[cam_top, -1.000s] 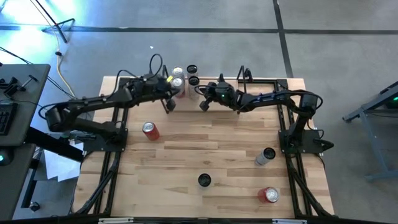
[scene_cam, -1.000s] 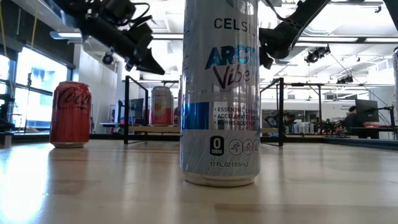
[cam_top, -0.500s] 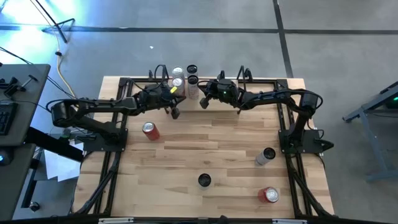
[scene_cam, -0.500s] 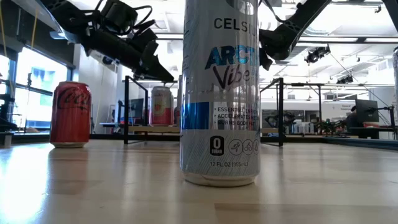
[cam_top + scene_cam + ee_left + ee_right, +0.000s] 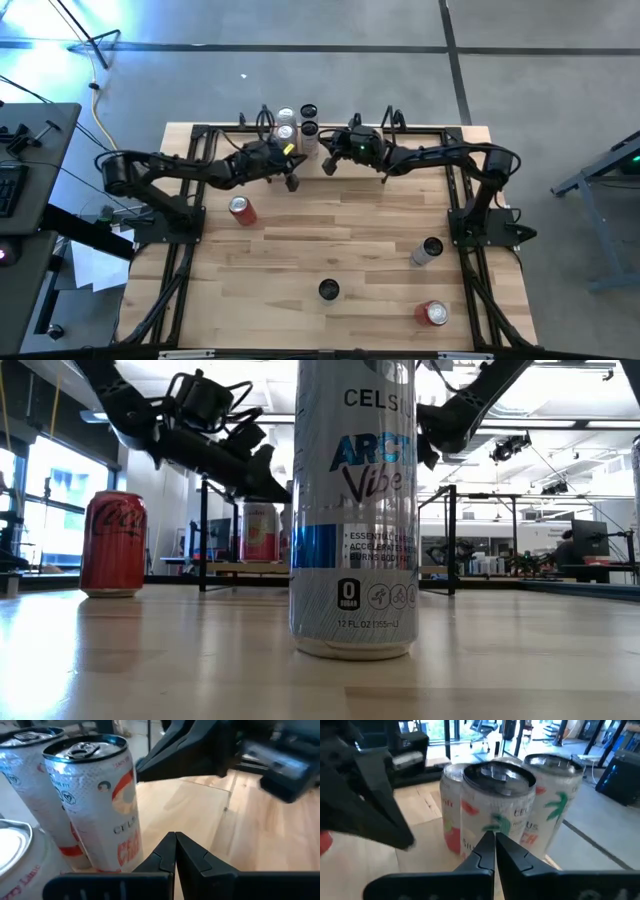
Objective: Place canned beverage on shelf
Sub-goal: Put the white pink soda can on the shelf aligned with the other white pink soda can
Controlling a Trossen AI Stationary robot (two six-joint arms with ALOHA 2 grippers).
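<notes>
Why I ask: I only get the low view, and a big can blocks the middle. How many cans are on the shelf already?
Observer: From above, about four cans stand clustered at the middle of the shelf.
Operator: Is either gripper holding one?
Observer: No. The wrist views show the left gripper and the right gripper both shut and empty, just in front of that cluster.
Operator: What's on the table that I can't see?
Observer: On the table's right side there is a grey can, and nearer the front edge a red can.
</notes>
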